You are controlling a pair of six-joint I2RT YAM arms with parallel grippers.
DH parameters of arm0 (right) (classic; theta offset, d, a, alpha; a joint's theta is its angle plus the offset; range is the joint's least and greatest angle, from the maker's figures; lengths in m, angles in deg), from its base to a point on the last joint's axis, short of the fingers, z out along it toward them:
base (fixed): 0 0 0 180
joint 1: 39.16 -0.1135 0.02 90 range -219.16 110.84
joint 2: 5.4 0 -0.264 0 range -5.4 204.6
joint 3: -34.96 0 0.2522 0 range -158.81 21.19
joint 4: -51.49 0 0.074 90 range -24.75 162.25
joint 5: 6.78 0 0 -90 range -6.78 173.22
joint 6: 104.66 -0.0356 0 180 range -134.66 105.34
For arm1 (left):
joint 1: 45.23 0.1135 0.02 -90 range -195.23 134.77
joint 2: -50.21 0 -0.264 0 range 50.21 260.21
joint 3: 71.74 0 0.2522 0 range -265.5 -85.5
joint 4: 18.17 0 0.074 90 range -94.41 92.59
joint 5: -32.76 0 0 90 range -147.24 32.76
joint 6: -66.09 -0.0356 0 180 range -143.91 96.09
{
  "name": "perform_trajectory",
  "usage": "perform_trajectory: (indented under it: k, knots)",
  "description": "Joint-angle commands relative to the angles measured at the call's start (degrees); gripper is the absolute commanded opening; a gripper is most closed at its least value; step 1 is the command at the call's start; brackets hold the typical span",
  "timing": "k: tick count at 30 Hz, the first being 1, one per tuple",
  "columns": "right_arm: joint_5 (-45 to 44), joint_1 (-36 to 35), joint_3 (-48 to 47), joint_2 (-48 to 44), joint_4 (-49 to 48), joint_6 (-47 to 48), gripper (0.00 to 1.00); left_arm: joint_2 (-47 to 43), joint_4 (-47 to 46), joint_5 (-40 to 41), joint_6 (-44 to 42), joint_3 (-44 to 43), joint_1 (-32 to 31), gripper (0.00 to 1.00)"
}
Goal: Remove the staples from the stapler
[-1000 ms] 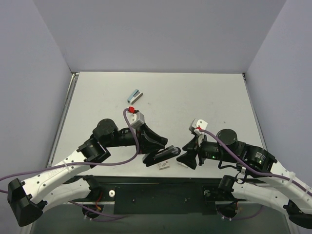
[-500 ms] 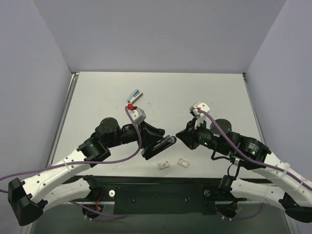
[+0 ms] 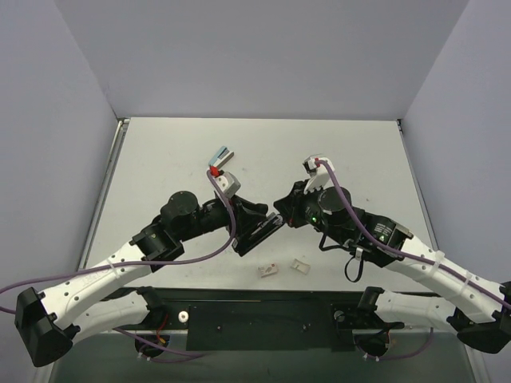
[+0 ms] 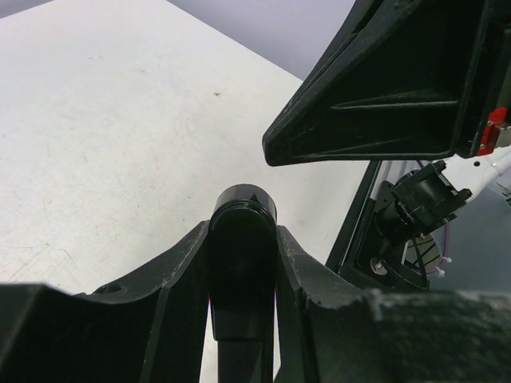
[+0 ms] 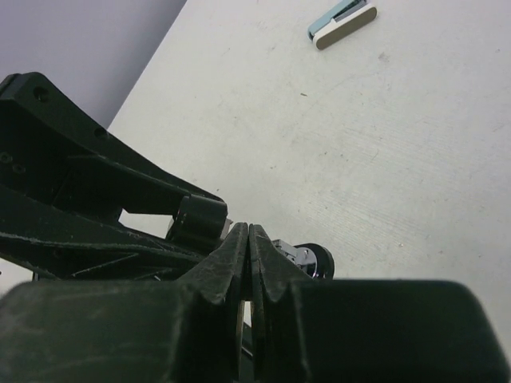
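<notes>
the stapler [image 3: 263, 233] is off the table [image 3: 359, 159], clamped across its black body by the left gripper [image 4: 243, 238], whose fingers [image 4: 188, 263] press on both sides of it. the right gripper [image 5: 248, 231] sits at the stapler's far tip, almost touching it, with its jaws pressed together. i cannot tell whether something thin is pinched between them.

the likely trouble is leverage. a pull or push at the tip could twist the stapler in the left gripper's hold, since only two narrow pads grip a smooth rounded body. if it pivots or slips, it drops to the table and any loose staples scatter. the two grippers are also very close, so a small misjudged approach could knock one into the other.

a lot is hidden. both wrist views are partly filled by their own fingers, so the staple channel is not visible, nor whether it is open or loaded. a bright metal part [image 5: 307, 259] shows just beside the right fingertips, but what it is stays unclear. two small white pieces [image 3: 268, 271] [image 3: 300, 266] lie on the table nearer the arm bases than the stapler, too small to identify. a blue-and-white tool [image 5: 342, 21] lies well beyond the stapler.
</notes>
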Motion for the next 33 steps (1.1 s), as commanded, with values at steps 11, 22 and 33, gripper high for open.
perform_trajectory:
  k: [11, 22, 33]
  knots:
    - [-2.3, 2.2, 3.6, 4.3, -7.0, -6.4, 0.0, 0.7, -9.7, 2.9, -0.2, -5.2, 0.2, 0.0]
    - [-3.3, 3.4, 10.1, 5.5, -11.0, -9.9, 0.0, 3.4, -12.6, 7.0, -1.3, -7.3, 0.2, 0.0]
    - [-0.9, 9.0, 16.6, 7.7, -19.3, -9.9, 0.0, 8.0, -18.7, 11.1, -2.2, -10.6, 1.0, 0.0]
